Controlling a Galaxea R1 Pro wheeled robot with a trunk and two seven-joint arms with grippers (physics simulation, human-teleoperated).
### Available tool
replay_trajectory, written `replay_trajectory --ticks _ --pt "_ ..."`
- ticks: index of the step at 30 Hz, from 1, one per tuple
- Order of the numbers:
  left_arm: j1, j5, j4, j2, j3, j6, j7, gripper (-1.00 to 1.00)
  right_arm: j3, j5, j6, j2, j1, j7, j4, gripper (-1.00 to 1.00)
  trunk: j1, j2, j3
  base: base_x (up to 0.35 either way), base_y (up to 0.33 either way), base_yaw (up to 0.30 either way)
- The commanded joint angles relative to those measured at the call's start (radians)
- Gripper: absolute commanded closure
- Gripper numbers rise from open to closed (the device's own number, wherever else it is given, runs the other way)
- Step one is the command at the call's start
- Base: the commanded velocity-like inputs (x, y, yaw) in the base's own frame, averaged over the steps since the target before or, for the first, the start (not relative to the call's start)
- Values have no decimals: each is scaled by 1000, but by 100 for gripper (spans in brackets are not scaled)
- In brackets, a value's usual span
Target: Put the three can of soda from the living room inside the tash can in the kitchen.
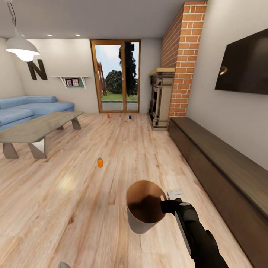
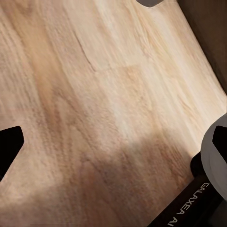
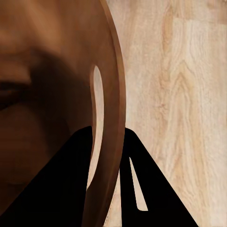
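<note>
I am in the living room. In the head view the trash can (image 1: 143, 214), white-grey outside and brown inside, hangs above the wood floor with my right gripper (image 1: 164, 206) shut on its rim. The right wrist view shows that rim (image 3: 116, 94) pinched between the black fingers (image 3: 156, 189). One orange soda can (image 1: 100, 162) stands on the floor ahead. A second orange can (image 1: 108, 115) and the dark blue can (image 1: 130, 117) stand far off by the glass doors. My left gripper (image 2: 113, 146) is open over bare floor planks.
A low coffee table (image 1: 37, 128) and blue sofa (image 1: 26, 109) stand at the left. A long dark low cabinet (image 1: 223, 163) runs along the right wall under a TV (image 1: 245, 65). The brick fireplace (image 1: 182, 63) is beyond it. A small white object (image 1: 175, 193) lies on the floor near the bin.
</note>
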Motion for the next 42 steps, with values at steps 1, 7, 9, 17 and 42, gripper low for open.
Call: replay_trajectory --ticks 1,7,9,17,42 --pt "0 0 0 0 0 0 0 -100 0 -12 1 0 0 3 -1 100 0 0 0 337 98 14" --pt "0 0 0 0 -1 0 0 -100 0 -12 1 0 0 3 -1 100 0 0 0 337 98 110" --pt "0 0 0 0 -1 0 0 -100 0 -12 1 0 0 3 -1 100 0 0 -1 337 98 187" --pt "0 0 0 0 -1 0 0 -100 0 -12 1 0 0 3 -1 100 0 0 -1 337 98 22" --pt "0 0 0 0 -1 0 0 -100 0 -13 1 0 0 5 -1 100 0 0 -1 337 98 -5"
